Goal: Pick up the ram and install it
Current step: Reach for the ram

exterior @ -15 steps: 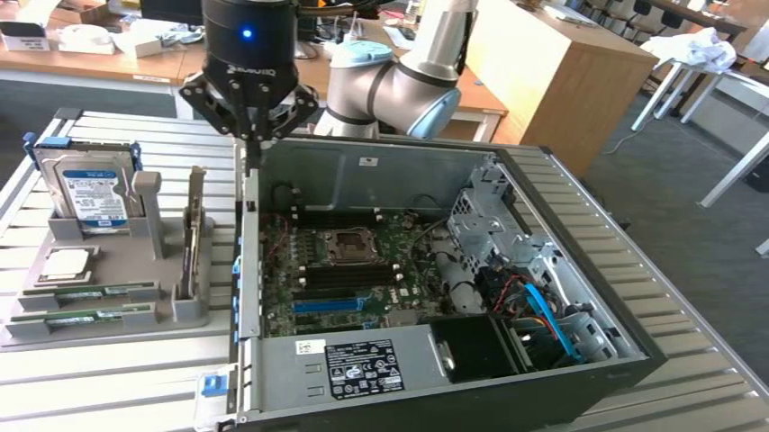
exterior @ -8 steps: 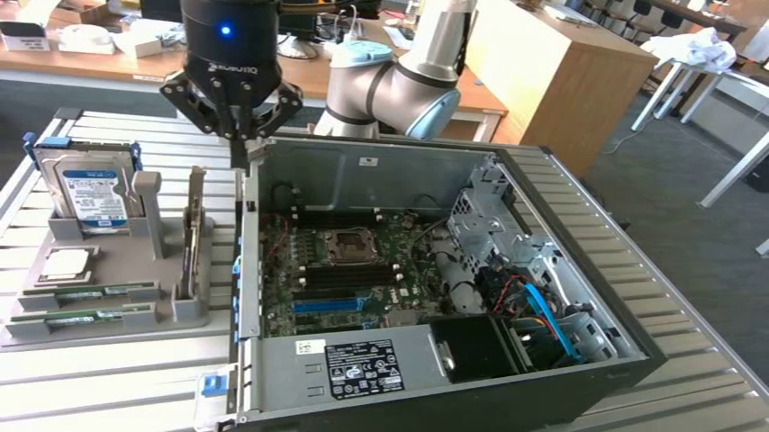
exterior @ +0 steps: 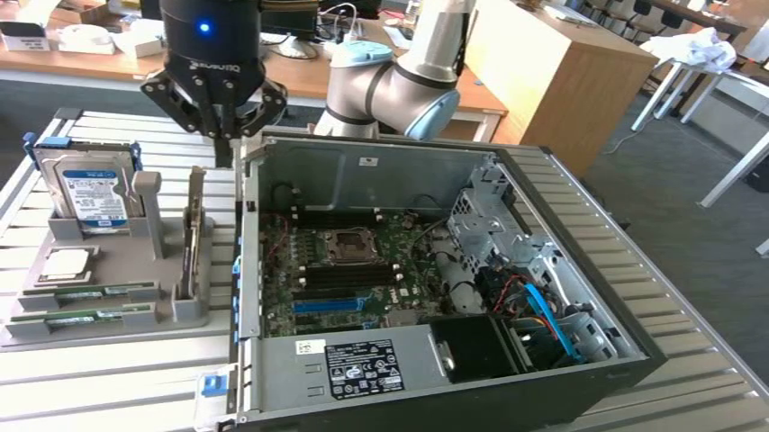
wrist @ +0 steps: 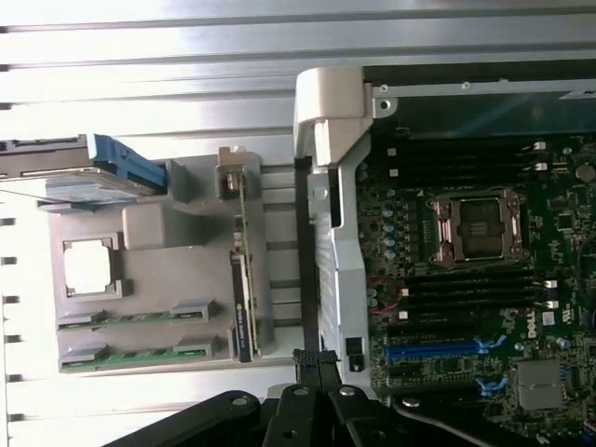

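Observation:
Two ram sticks lie side by side in slots of the grey holder [exterior: 114, 337] at the exterior view's left: one ram [exterior: 94, 292] and the other ram [exterior: 86, 317] just nearer the front. The wrist view shows the same ram pair [wrist: 135, 318] [wrist: 135, 357]. My gripper [exterior: 226, 148] hangs high above the gap between the holder and the open computer case [exterior: 360, 162], well apart from both sticks. Its fingers [wrist: 315, 365] are shut together with nothing between them.
On the holder also stand a blue-labelled hard drive [exterior: 90, 189], a silver processor chip [exterior: 67, 263] and an upright card [exterior: 193, 247]. Inside the case lies the motherboard with an open processor socket [exterior: 351, 241] and dark memory slots [exterior: 342, 272]. A slatted metal table [exterior: 96, 387] carries everything.

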`<action>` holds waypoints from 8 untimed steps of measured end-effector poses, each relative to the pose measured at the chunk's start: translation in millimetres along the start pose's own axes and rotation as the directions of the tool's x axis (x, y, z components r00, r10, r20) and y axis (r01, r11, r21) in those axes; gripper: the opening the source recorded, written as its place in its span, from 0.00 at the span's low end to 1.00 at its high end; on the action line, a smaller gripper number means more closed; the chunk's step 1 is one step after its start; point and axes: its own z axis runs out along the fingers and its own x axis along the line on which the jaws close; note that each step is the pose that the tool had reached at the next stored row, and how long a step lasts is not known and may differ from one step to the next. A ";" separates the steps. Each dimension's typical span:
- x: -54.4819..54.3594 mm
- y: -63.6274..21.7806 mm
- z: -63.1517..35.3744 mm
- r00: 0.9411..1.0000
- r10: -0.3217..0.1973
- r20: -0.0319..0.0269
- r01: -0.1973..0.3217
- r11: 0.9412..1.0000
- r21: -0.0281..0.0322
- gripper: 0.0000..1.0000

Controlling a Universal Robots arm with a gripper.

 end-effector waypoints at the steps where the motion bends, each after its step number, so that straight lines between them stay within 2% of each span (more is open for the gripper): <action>1: 2.0 -0.2 -0.1 1.000 0.000 0.000 0.000 1.000 0.000 0.10; 8: 16.7 -1.3 -0.3 1.000 0.000 0.000 0.000 1.000 0.000 0.10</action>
